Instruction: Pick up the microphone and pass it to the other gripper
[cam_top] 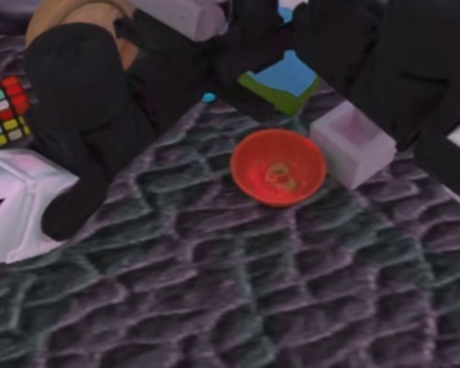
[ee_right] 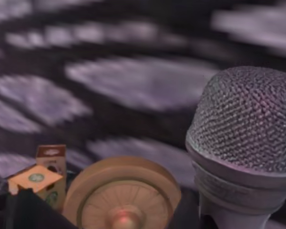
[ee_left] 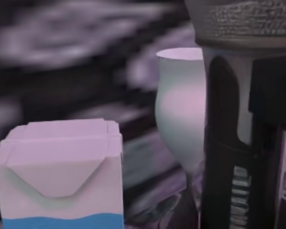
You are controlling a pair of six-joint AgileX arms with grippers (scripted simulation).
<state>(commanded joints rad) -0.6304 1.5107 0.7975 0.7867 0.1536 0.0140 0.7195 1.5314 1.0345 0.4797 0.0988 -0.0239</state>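
Black tools (cam_top: 238,46) meet over microphone (ee_right: 248,129).

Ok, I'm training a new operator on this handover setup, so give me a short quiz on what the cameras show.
1. True or false: the red bowl sits at the top view's left edge.
2. In the top view, what stands just right of the bowl? A) a teapot B) a lilac box C) a banana
3. Fill in: the right wrist view shows the microphone with its mesh ____ close up.
Key: 1 false; 2 B; 3 head.
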